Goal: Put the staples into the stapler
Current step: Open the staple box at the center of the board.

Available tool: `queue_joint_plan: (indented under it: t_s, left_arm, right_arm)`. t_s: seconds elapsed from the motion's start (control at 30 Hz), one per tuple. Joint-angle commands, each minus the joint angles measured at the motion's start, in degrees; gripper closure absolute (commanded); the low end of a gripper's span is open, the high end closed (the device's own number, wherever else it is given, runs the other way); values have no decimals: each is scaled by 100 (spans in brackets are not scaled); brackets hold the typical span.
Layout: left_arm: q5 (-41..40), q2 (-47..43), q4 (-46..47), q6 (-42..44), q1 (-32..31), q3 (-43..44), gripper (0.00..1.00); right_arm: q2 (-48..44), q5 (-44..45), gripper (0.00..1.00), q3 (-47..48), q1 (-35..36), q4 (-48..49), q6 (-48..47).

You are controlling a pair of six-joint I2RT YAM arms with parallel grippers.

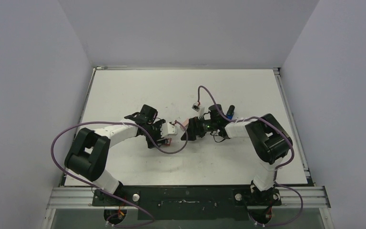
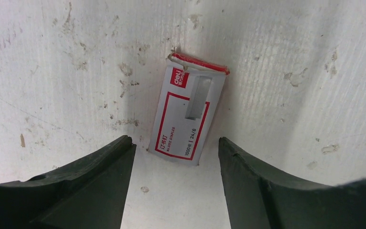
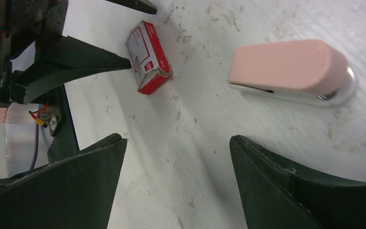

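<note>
The staples' red-and-white box [image 2: 188, 112] lies flat on the white table, grey strips showing through its window. My left gripper [image 2: 175, 141] is open, and the box sits just beyond its fingertips, touching neither. The right wrist view shows the same box [image 3: 147, 56] with the left fingers [image 3: 90, 59] beside it. My right gripper [image 3: 177, 138] is open over bare table, holding nothing. From above, both grippers [image 1: 167, 133] [image 1: 187, 131] face each other at mid-table with the box [image 1: 171, 130] between them. A blue and black thing [image 1: 230, 112] behind the right wrist, mostly hidden, may be part of the arm.
A small pink stapler with a clear base lies ahead and to the right of my right gripper. Grey walls close the table [image 1: 138, 90] in on three sides. Purple cables loop from both arms.
</note>
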Motion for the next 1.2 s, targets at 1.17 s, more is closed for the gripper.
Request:
queue_joint_plan:
  t_s: [1.17]
  left_arm:
    - [-339, 280, 1660, -1809, -636, -149, 69]
  right_arm:
    - [1599, -840, 49, 21, 204, 4185, 3347]
